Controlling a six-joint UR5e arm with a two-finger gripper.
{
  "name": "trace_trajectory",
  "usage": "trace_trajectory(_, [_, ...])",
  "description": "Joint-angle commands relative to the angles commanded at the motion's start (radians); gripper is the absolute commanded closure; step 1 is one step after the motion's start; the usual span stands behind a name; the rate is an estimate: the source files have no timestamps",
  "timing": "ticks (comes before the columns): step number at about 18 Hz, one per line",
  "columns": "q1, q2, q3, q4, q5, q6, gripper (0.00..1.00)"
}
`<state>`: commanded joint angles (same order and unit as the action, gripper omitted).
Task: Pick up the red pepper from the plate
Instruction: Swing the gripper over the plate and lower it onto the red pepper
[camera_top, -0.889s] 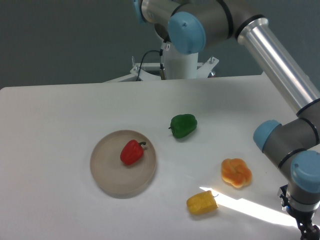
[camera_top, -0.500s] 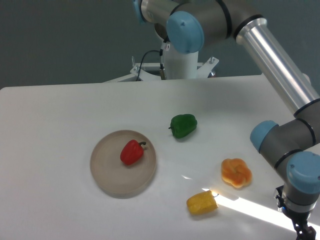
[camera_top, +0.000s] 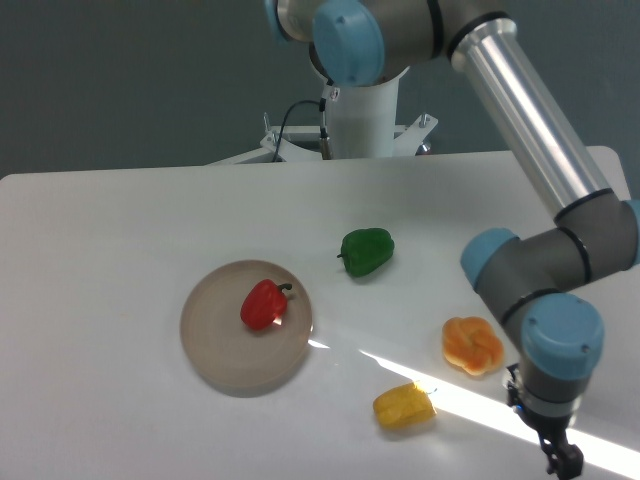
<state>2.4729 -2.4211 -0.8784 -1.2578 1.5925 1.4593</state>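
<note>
You've got the red pepper (camera_top: 265, 304) lying on the plate (camera_top: 222, 352), in the upper right part of the disc, stem pointing right toward the rim. Nothing is touching it. The plate sits flat on the white desk (camera_top: 110, 250), left of centre.

The gripper (camera_top: 562, 460) is low at the bottom right corner, well apart from the plate and on the far side of the other peppers. You only see a dark tip at the frame edge, so you can't tell whether the fingers are wide or narrow. Nothing visible in them.

The arm (camera_top: 540, 150) runs down from the top centre, along the right side, and folds at the grey joints with blue caps above the gripper.

Other items on the desk:
- green pepper (camera_top: 366, 251), up and right of the plate, apart from it
- orange pepper (camera_top: 472, 345), right of centre, just left of the wrist joint
- yellow pepper (camera_top: 404, 407), below and left of the orange one, near it but not touching

A bright strip of light crosses the desk from the plate's right rim toward the bottom right corner, passing between the yellow and orange peppers.
</note>
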Motion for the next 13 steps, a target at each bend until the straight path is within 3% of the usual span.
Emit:
trace_trajectory(6, [-0.040, 0.175, -0.215, 0.006, -0.048, -0.157, 0.00])
trace_trajectory(8, [-0.086, 0.241, -0.286, 0.005, -0.045, -0.232, 0.00])
trace_trajectory(13, [-0.149, 0.352, -0.453, 0.014, -0.054, -0.382, 0.00])
